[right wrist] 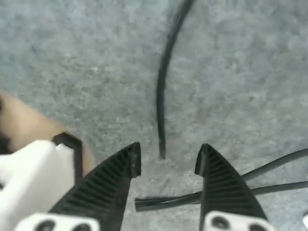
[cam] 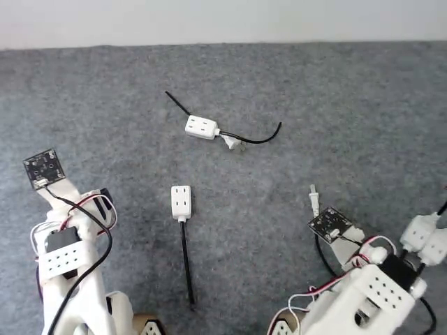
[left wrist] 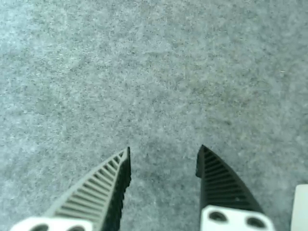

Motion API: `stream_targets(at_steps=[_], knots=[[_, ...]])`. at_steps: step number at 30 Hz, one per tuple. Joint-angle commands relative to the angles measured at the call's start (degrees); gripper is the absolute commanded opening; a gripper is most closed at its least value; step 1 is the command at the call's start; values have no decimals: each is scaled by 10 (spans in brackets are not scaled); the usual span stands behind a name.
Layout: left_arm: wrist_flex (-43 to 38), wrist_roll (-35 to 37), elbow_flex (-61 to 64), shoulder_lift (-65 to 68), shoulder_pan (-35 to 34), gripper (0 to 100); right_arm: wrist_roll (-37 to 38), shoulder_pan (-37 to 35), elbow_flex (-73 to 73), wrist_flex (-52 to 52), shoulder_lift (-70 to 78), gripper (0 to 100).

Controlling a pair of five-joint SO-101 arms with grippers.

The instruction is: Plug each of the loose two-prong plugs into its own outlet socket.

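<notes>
Left gripper (left wrist: pixel 164 148), right gripper (right wrist: pixel 169 145): both apart, empty.
Loose plug (cam: pixel 313 199) lies on the desk (cam: pixel 349 91) beside the right arm (cam: pixel 370 286); black cord (right wrist: pixel 163 86) ends just ahead of right gripper.

The white plastic left arm (cam: pixel 66 258) sits folded low, its black ribbed left gripper (left wrist: pixel 165 149) spread apart and holding nothing. The white right arm (cam: pixel 370 286) is likewise folded, its right gripper (right wrist: pixel 169 145) parted and empty.
</notes>
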Motion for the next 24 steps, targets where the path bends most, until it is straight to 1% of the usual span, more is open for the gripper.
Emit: stream_targets(at_steps=[1, 6, 16, 20, 23, 24], knots=[[-15, -4, -7, -9, 2, 210, 31, 7, 33, -1, -18, 185], [-15, -4, -7, -9, 2, 210, 74, 8, 53, -2, -22, 104], [-15, -4, -7, -9, 2, 210, 71, 8, 76, -1, -18, 105], [-15, -4, -7, -9, 2, 210, 46, 5, 89, -3, -17, 108], [-15, -4, -7, -9, 2, 210, 42, 5, 89, -3, -17, 143], [-15, -3, -7, -9, 2, 210, 30, 5, 89, -4, -17, 151]])
